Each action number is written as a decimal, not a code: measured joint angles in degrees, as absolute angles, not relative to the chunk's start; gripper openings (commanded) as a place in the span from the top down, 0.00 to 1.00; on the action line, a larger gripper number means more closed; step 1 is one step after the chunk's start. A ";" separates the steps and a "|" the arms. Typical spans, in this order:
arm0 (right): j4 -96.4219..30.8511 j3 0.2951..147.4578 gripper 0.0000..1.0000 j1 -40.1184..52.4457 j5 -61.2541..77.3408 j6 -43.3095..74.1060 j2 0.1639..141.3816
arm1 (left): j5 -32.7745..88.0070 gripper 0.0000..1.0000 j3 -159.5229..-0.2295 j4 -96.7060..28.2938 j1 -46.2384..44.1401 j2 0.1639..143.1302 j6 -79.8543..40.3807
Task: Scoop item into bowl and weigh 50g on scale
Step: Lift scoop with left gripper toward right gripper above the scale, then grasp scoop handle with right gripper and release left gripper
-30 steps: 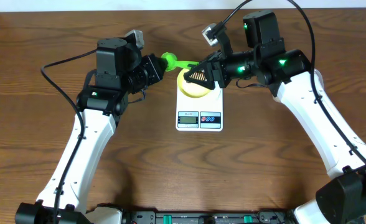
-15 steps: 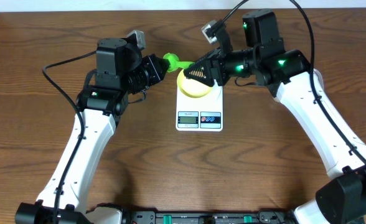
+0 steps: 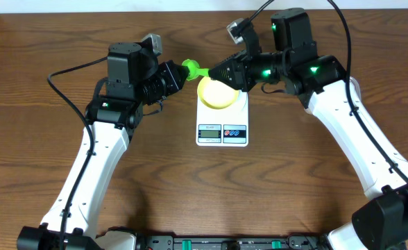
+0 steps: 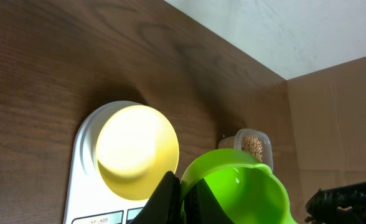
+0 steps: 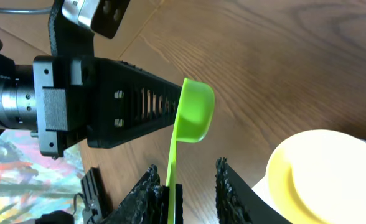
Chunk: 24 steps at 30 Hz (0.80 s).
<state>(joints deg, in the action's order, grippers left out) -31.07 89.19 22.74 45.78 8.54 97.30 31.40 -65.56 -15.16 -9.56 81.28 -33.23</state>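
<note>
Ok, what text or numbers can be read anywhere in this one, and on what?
"SF-400": printed on the front panel of the scale, seen in the left wrist view.
The display on the scale: digits too small to read from overhead.
The three buttons beside it: markings too small to read.
No other readable text shows.

One bowl [image 3: 214, 98], one scale [image 3: 223, 142], one scoop [image 3: 189, 67], one tub [image 4: 253, 147]

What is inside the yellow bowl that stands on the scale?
Nothing shows inside the bowl: its pale inside looks bare, though glare washes it out. From overhead, the right tool covers part of its far rim, so that edge is hidden.
</note>
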 measured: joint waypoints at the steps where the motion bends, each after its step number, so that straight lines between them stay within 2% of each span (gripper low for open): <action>1: -30.94 89.19 0.78 22.74 45.63 8.58 97.30 | 31.40 0.93 -65.56 -15.16 -9.56 81.28 -33.26; 4: -30.61 89.19 0.94 22.74 45.34 8.69 97.30 | 31.40 0.93 -65.56 -15.16 -9.56 81.28 -33.23; 6: -30.59 89.19 0.99 22.74 45.30 8.99 97.30 | 31.40 0.93 -65.56 -15.16 -9.56 81.28 -33.23; 9: -30.61 89.19 0.99 22.94 45.12 9.52 97.30 | 31.35 0.92 -65.56 -15.18 -9.54 81.28 -33.23; 11: -30.61 89.19 0.99 23.18 44.86 9.69 97.30 | 31.27 0.64 -65.56 -15.18 -9.54 81.28 -32.80; 14: -30.79 89.19 0.99 23.73 42.94 10.33 97.30 | 31.48 0.48 -65.56 -15.14 -9.56 81.28 -32.21; 20: -32.75 89.19 0.99 24.25 35.44 11.79 97.30 | 32.82 0.46 -65.56 -15.29 -9.61 81.12 -28.27; 24: -34.35 89.19 0.99 24.10 24.38 12.38 97.30 | 33.76 0.46 -65.56 -19.33 -9.76 79.11 -24.25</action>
<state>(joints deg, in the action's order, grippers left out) -34.35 89.19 24.10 24.38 12.38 97.30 33.76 -65.56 -19.33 -9.76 79.11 -24.25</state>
